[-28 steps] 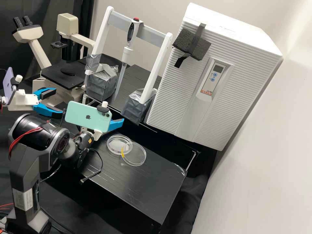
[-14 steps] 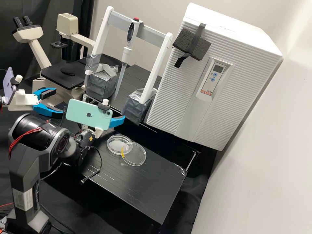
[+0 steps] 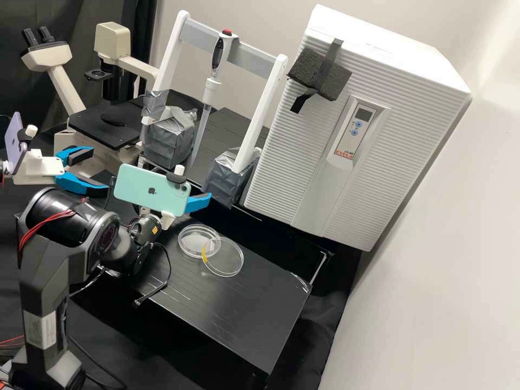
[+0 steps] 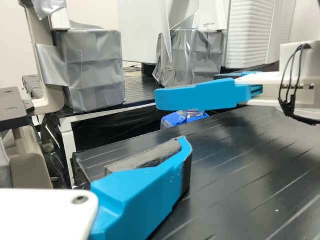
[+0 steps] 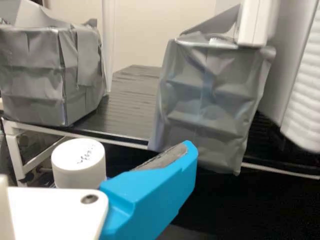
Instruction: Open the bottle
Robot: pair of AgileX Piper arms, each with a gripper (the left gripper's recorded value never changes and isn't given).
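The bottle stood upright at the black bench, long axis straight up and down, white cap pointing at the ceiling, foot hidden. It sat right by the right gripper, left of centre in the high view, in front of the shelf carrying the grey taped blocks. That claw was spread wide and carried nothing: one blue finger lay alongside the cap with a gap showing, no contact, and whether the cap stood between both fingers could not be told. Over at the left edge of the high view the left gripper hung with its fingers well apart too, nothing in it, well away from the bottle. The left wrist view gave the bottle's blue body under the right gripper's near finger, the right wrist view gave the round flat top of the cap, and the high view gave the mint phone on the right wrist and two clear dishes overlapping near the frame's centre, lower right of that gripper
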